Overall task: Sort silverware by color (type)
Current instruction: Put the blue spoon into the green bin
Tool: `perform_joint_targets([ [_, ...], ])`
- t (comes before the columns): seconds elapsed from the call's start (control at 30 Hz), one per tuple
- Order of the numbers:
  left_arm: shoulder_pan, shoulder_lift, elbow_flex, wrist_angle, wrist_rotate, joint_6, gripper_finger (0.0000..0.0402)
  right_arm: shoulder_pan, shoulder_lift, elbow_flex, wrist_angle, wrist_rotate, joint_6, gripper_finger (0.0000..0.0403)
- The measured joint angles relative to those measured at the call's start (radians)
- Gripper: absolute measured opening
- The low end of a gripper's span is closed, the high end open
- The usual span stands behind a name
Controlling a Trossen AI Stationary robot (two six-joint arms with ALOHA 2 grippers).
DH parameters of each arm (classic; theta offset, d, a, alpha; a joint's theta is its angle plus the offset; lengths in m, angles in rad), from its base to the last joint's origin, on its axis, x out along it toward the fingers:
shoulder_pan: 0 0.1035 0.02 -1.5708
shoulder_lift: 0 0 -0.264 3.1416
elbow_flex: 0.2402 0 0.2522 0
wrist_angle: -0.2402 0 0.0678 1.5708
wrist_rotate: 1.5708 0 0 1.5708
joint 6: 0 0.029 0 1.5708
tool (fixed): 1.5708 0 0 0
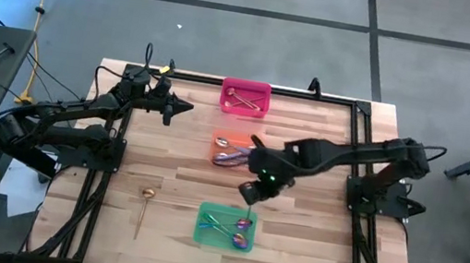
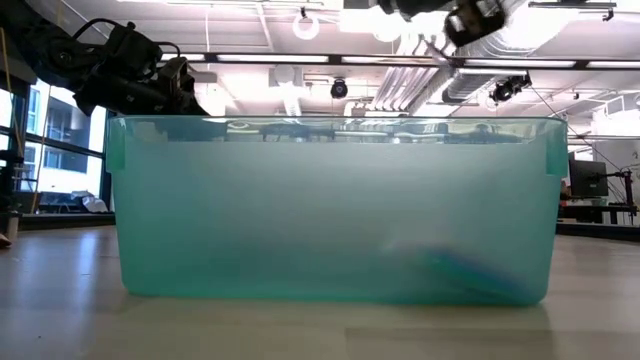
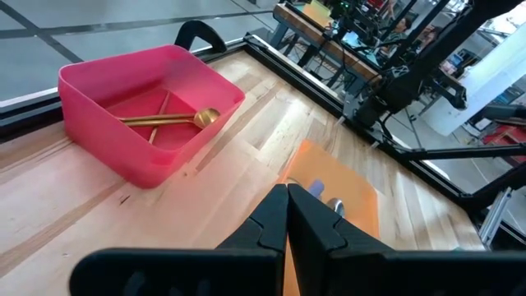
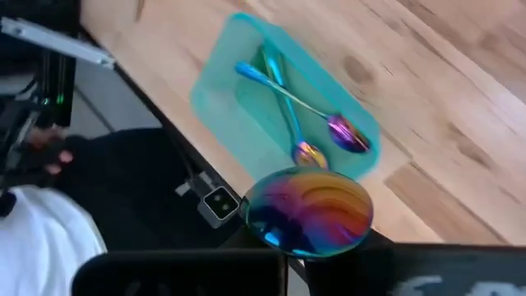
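My right gripper (image 1: 249, 192) hangs over the green bin (image 1: 202, 225), shut on an iridescent spoon (image 4: 308, 212) whose bowl fills the right wrist view. Two more iridescent spoons (image 4: 288, 111) lie crossed in that bin. The pink bin (image 1: 247, 85) holds gold spoons (image 3: 164, 119). Silver spoons (image 1: 233, 156) lie in the orange bin (image 1: 217, 147). One gold spoon (image 1: 145, 207) lies flat on the table at the near left. My left gripper (image 1: 185, 105) waits shut, left of the pink bin, holding nothing. My right gripper has the iridescent spoon pinched between its two fingers well behind the bowl (image 4: 304, 247). The bowl itself hides the exact spot. The fingers slant down from above, and the bowl sticks out past the fingertips. The spoon is lifted clear above the green bin.
In the low view the green bin's wall (image 2: 330, 210) fills the picture. Black frame rails (image 1: 355, 168) run along the table's edges. A person's hand and white sleeve (image 4: 41, 214) show beyond the table's near edge. Bare wood lies between the bins and the loose gold spoon.
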Motion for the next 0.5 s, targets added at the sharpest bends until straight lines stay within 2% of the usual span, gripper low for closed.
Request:
perform_joint_targets([
  [0.3,0.000,0.000,0.000,0.000,0.000,0.006,0.0000,-0.037,0.261,0.181,-0.056,-0.167,-0.319,0.0000],
  [0.5,0.000,0.000,0.000,0.000,0.000,0.020,0.0000,-0.034,0.422,0.284,-0.111,-0.212,-0.510,0.0000],
])
